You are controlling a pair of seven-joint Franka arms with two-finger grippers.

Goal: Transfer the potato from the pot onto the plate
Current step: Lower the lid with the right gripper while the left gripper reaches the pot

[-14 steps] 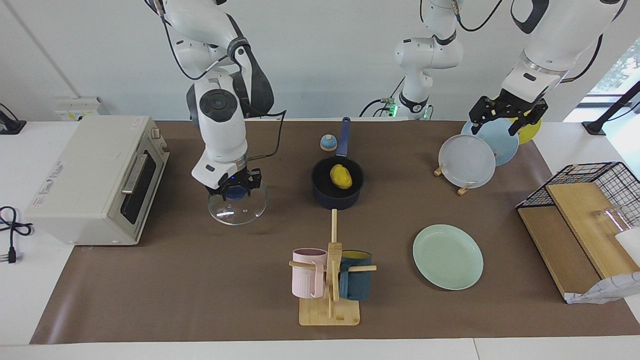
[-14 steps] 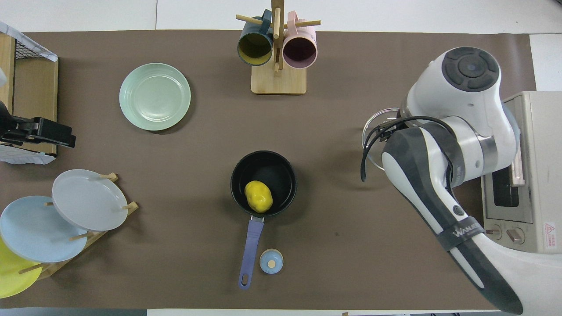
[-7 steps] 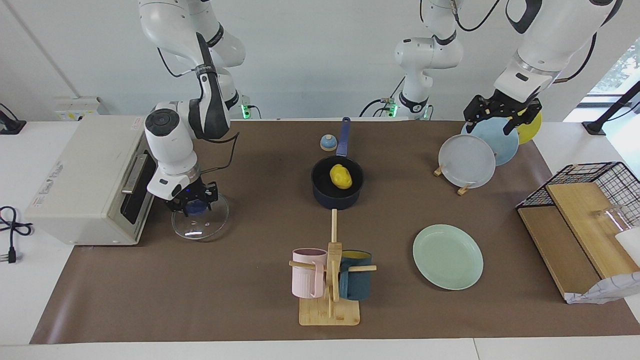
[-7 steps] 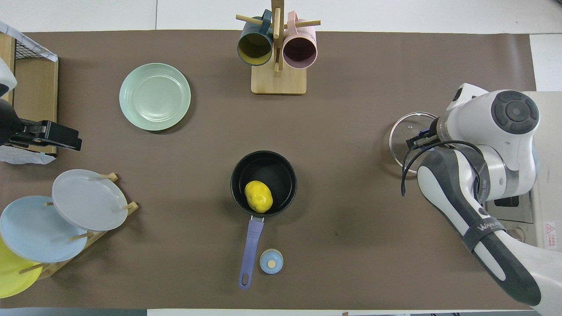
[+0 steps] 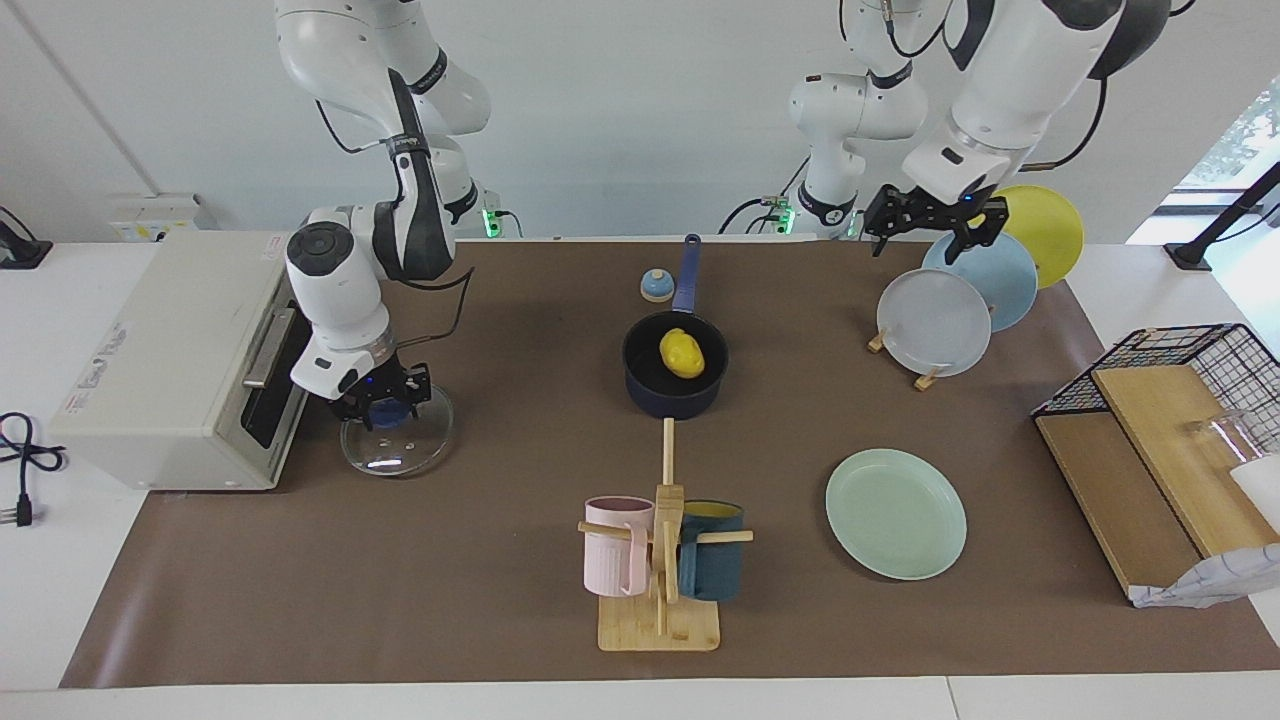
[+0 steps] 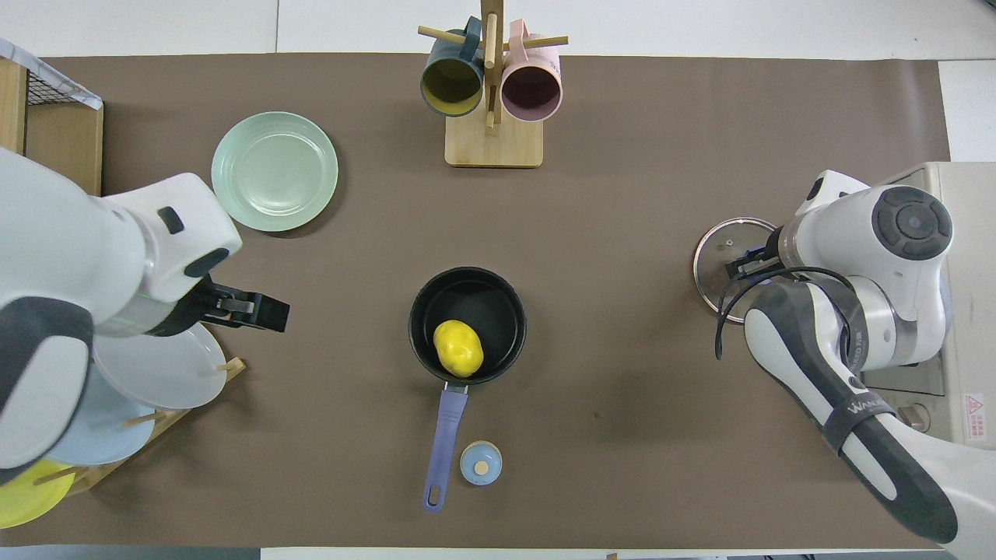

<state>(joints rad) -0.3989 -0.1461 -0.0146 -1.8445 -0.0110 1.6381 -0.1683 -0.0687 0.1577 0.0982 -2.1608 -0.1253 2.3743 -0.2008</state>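
The yellow potato (image 5: 682, 352) lies in the dark navy pot (image 5: 645, 385) at the table's middle, with the pot's blue handle pointing toward the robots. They also show in the overhead view, potato (image 6: 457, 348) in pot (image 6: 475, 295). The mint-green plate (image 5: 895, 512) lies bare, farther from the robots, toward the left arm's end; it also shows in the overhead view (image 6: 274, 171). My left gripper (image 5: 930, 225) is open and empty, up in the air over the plate rack. My right gripper (image 5: 385, 398) is opening around the knob of a glass lid (image 5: 396, 445) that rests on the mat.
A toaster oven (image 5: 180, 350) stands at the right arm's end, beside the lid. A plate rack (image 5: 935, 320) holds grey, light blue and yellow plates. A mug rack (image 5: 660, 560) stands farthest from the robots. A small blue bell (image 5: 656, 286) sits beside the pot handle. A wire basket (image 5: 1190, 365) stands at the left arm's end.
My right gripper carried the glass lid toward the toaster oven and lowered it onto the mat. My left gripper moved toward the table's middle.
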